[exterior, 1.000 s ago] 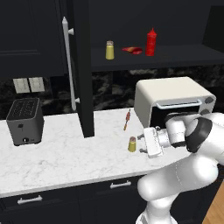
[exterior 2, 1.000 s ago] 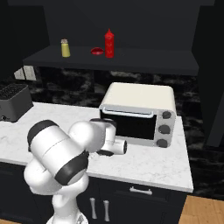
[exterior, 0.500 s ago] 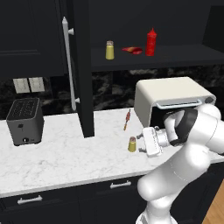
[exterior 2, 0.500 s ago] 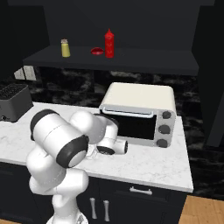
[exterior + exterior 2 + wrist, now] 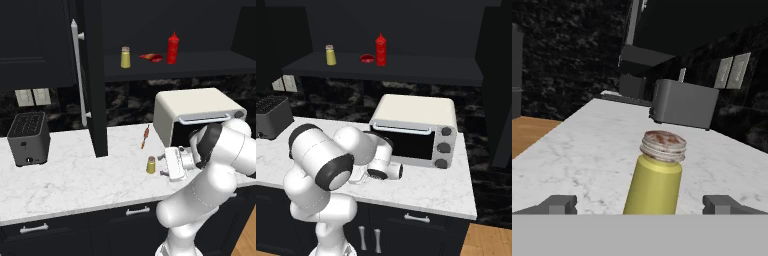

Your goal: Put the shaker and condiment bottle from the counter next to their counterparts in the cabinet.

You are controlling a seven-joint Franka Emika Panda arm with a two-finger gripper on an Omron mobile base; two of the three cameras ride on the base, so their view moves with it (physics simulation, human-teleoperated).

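My fingers (image 5: pixel 164 165) reach sideways, spread wide, just beside the yellow shaker (image 5: pixel 151 164) standing upright on the tabletop (image 5: pixel 75 180). On the cabinet shelf (image 5: pixel 200 64) above stand a second shaker (image 5: pixel 125 57), a flat red item (image 5: pixel 151 57) and the red bottle (image 5: pixel 173 48).

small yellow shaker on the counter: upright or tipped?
Upright: the small yellow grey-capped shaker stands on its base on the white marble counter, cap up.

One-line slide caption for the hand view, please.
Open pincer lined up on the yellow shaker standing on the marble counter, toaster behind.
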